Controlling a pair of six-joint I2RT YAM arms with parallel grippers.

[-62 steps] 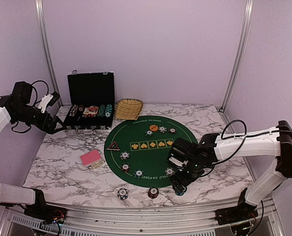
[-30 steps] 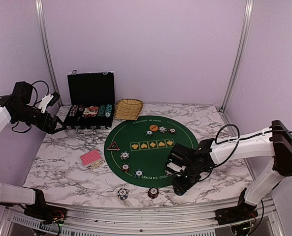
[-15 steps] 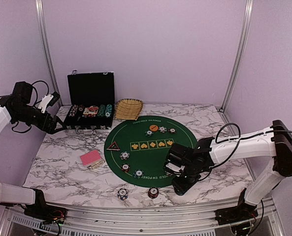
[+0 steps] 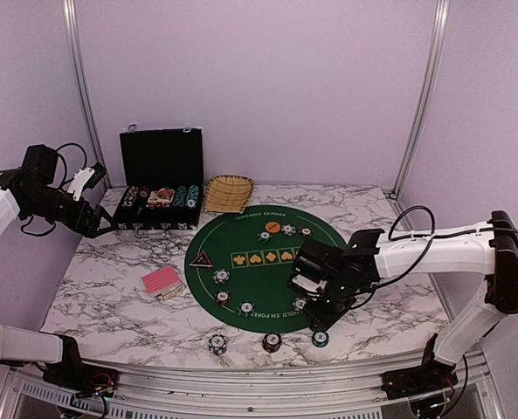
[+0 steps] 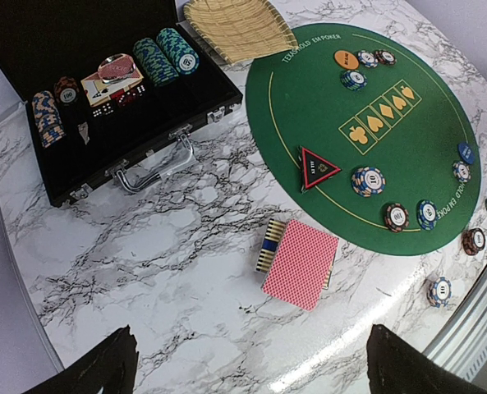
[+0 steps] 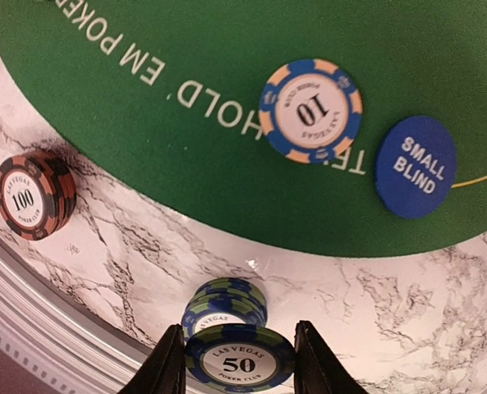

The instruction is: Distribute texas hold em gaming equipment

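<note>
My right gripper (image 6: 239,365) is shut on a blue-green "50" poker chip (image 6: 240,359) and holds it just above a short stack of matching chips (image 6: 225,302) on the marble by the front edge. From above, that gripper (image 4: 322,312) hovers behind the stack (image 4: 320,338). A "10" chip (image 6: 310,111) and the blue small-blind disc (image 6: 415,167) lie on the green mat (image 6: 186,98). A red "100" stack (image 6: 34,194) sits to the left. The pink-backed cards (image 5: 299,263), the black-red triangle (image 5: 317,167) and the orange disc (image 5: 346,59) are in the left wrist view. My left gripper (image 5: 255,369) is open, high at the far left (image 4: 86,209).
The open black case (image 4: 161,188) with chip rows stands at the back left, with the straw basket (image 4: 228,192) beside it. Several chips lie round the mat (image 4: 241,236). Two more chip stacks (image 4: 217,342) (image 4: 272,342) sit by the metal front rail (image 4: 241,375).
My right gripper narrowed onto a chip, then rose and drew back from the front edge, uncovering the stack beneath. The left arm has not moved.
</note>
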